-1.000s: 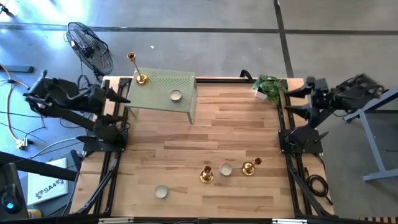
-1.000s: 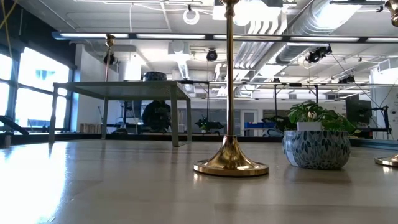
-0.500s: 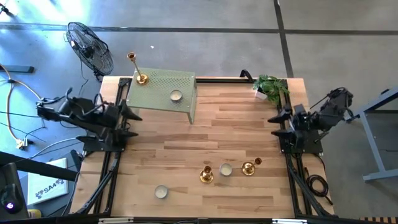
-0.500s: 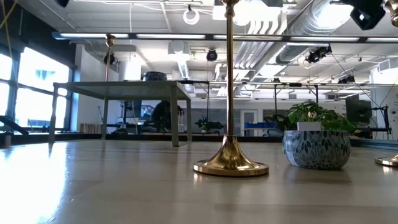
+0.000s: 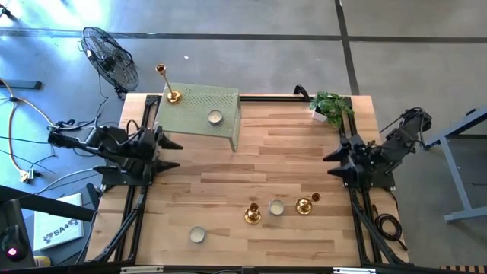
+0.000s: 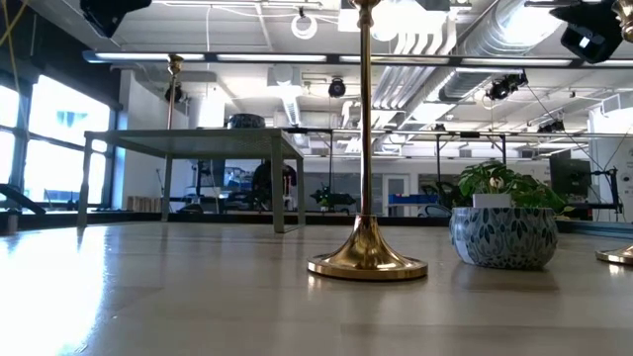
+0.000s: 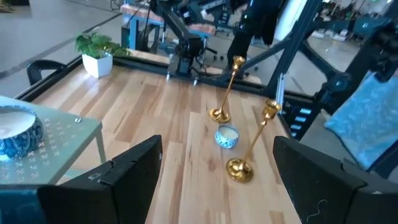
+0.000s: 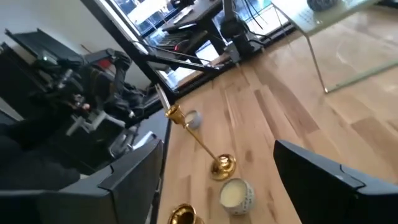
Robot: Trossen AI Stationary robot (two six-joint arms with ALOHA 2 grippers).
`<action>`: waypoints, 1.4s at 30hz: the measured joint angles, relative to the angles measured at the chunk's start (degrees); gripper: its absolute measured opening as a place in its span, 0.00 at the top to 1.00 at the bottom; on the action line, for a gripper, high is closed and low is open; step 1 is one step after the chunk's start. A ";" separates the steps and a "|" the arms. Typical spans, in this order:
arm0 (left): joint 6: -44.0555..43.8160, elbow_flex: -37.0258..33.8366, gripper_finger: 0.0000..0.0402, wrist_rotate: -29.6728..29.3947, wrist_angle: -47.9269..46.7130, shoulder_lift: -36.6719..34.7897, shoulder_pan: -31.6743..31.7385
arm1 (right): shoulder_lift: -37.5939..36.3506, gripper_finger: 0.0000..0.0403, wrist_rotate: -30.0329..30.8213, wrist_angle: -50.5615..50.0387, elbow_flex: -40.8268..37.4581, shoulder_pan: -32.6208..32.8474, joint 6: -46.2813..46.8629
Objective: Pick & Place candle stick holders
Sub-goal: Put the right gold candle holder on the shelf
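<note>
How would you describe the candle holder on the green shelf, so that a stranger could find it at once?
Look first at the pale green perforated shelf standing at the far left of the wooden table. On its outer far corner stands one gold candlestick, with a round base and a thin stem. It is the only candlestick raised on the shelf; the other two stand down on the table near the front, beside a small candle cup.

Two dark fingers [image 8: 134,180] of the right gripper [image 8: 217,180] stand wide apart above the light wooden tabletop [image 8: 286,118]. Beyond and below them a shiny gold-brass candlestick [image 8: 199,146] stands (thin stem, round base), just beside a small patterned candle cup [image 8: 236,195].
</note>
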 joint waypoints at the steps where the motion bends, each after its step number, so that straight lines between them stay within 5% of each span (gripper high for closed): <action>1: -0.05 0.00 0.25 0.17 0.33 0.09 0.00 | 0.01 0.25 0.23 0.64 -0.04 0.00 -0.68; 28: 0.18 0.00 0.25 0.89 1.39 0.90 0.00 | 9.50 0.25 6.22 7.05 0.02 -0.02 3.23; 35: -0.31 0.00 0.25 -9.44 1.63 0.97 0.02 | 12.40 0.25 4.67 14.11 -0.03 0.00 6.30; 42: -0.02 0.00 0.25 -9.15 1.95 1.01 0.00 | 15.16 0.25 1.17 17.11 -0.01 0.00 0.35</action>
